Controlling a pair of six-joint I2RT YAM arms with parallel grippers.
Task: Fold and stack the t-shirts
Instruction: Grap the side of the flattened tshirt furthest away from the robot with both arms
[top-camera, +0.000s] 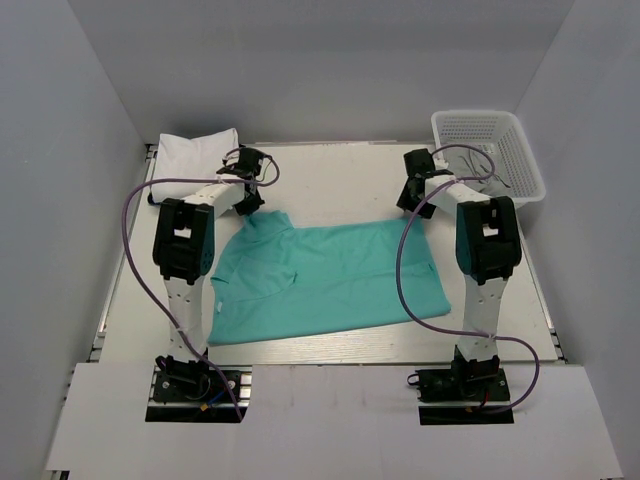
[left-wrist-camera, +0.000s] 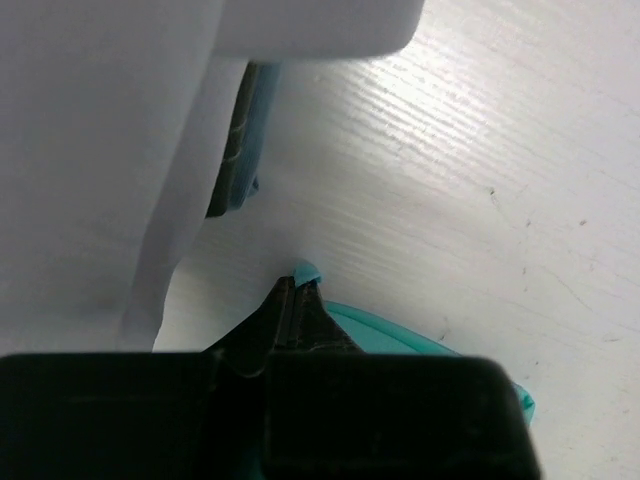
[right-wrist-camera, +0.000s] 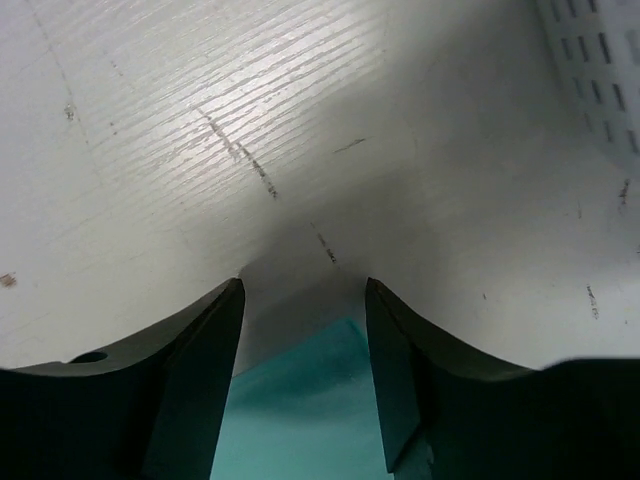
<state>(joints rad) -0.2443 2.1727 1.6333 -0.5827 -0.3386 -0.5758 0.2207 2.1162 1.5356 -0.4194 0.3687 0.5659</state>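
The teal-green t-shirt (top-camera: 320, 280) lies spread across the middle of the table, partly folded. My left gripper (top-camera: 252, 205) is shut on its far left corner; in the left wrist view a bit of teal cloth (left-wrist-camera: 305, 271) sticks out between the closed fingertips. My right gripper (top-camera: 408, 205) is open over the shirt's far right corner; in the right wrist view the teal corner (right-wrist-camera: 310, 390) lies between the spread fingers (right-wrist-camera: 205, 350). A folded white t-shirt (top-camera: 195, 152) rests at the far left corner and fills the left of the left wrist view (left-wrist-camera: 100, 150).
A white perforated basket (top-camera: 490, 150) stands at the far right corner, its wall showing in the right wrist view (right-wrist-camera: 600, 60). Grey walls enclose the table on three sides. Purple cables loop beside both arms.
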